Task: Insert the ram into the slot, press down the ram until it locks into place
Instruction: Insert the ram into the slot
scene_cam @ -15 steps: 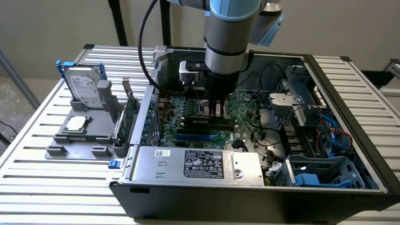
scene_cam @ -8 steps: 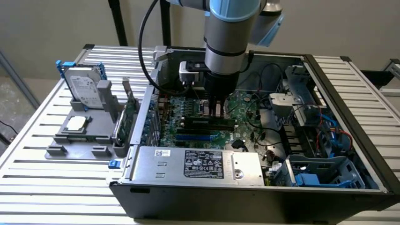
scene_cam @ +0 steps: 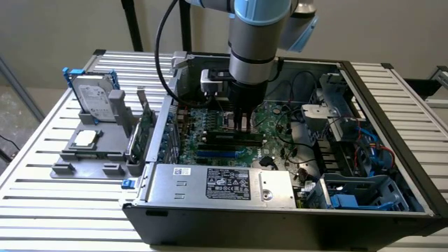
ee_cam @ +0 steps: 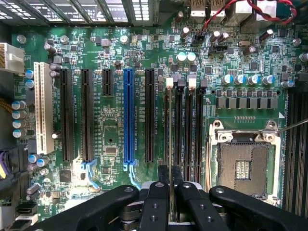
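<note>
The gripper [ee_cam: 170,175], fingers pinched narrow on the ram [ee_cam: 169,134], holds it on edge along the memory slot [ee_cam: 169,94] farthest of 4 from the CPU socket [ee_cam: 243,168]. Danger here: any tilt could jam 1 end, so the white latch [ee_cam: 169,83] never clicks shut.

A slatted silver metal tabletop [scene_cam: 56,210] of parallel bars carries two things. A large black metal computer case [scene_cam: 280,223] lies on its side (open face up) across the middle and the exterior view's right. Just beside it, toward the exterior view's left, sits a grey plastic parts holder [scene_cam: 84,156].
</note>
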`<state>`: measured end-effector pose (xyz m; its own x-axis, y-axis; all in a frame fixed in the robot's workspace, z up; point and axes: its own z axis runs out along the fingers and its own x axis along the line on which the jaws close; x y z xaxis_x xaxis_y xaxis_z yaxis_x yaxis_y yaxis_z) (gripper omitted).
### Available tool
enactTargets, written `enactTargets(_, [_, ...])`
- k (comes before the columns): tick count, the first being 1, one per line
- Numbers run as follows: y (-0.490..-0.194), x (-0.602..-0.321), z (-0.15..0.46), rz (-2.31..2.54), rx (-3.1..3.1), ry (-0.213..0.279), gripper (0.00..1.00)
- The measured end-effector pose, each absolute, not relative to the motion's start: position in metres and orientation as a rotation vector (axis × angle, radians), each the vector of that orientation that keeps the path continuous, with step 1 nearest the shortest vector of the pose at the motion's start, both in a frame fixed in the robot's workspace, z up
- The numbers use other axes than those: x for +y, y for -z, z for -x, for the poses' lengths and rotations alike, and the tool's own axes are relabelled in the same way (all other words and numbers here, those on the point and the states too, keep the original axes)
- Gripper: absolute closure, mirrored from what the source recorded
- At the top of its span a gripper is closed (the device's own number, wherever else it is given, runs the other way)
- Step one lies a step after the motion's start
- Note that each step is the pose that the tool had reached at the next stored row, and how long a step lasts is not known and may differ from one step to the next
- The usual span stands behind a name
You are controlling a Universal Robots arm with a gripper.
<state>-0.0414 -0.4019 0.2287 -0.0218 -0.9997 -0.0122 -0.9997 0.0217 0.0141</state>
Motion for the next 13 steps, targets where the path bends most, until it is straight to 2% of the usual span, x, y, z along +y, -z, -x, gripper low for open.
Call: enactTargets(13, [-0.2273,-0.4016,0.042,-2.188,-2.254,0.026,0.87])
